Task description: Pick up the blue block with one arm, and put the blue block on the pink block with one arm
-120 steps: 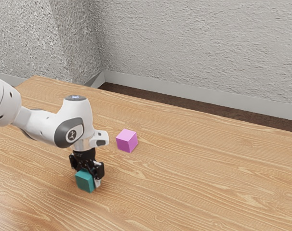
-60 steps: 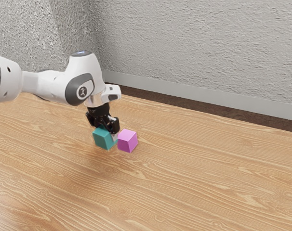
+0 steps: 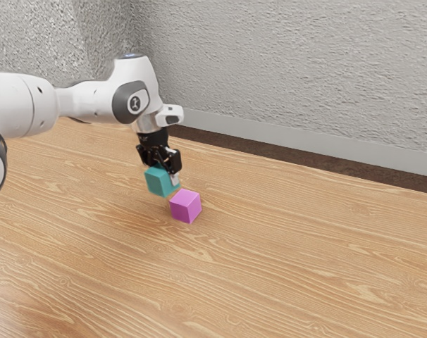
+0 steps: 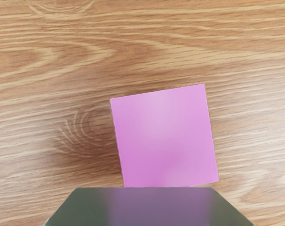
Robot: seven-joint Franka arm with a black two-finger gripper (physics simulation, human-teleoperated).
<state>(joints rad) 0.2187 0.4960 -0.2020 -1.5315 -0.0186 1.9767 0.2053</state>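
My gripper [image 3: 161,174] is shut on the blue block [image 3: 158,181], a teal-blue cube held in the air. The pink block [image 3: 185,205] rests on the wooden table just below it, toward the exterior view's right. A small gap separates the two blocks. In the wrist view the pink block [image 4: 164,140] lies ahead of the held block, and the held blue block [image 4: 147,207] is the blurred dark shape at the lower edge.
The wooden table [image 3: 284,246] stretches wide around the blocks. A grey textured wall [image 3: 305,63] with a baseboard runs behind the table's far edge.
My arm lifted the blue block off the table near the front, carried it toward the wall and the exterior view's right, and now holds it close to the pink block.
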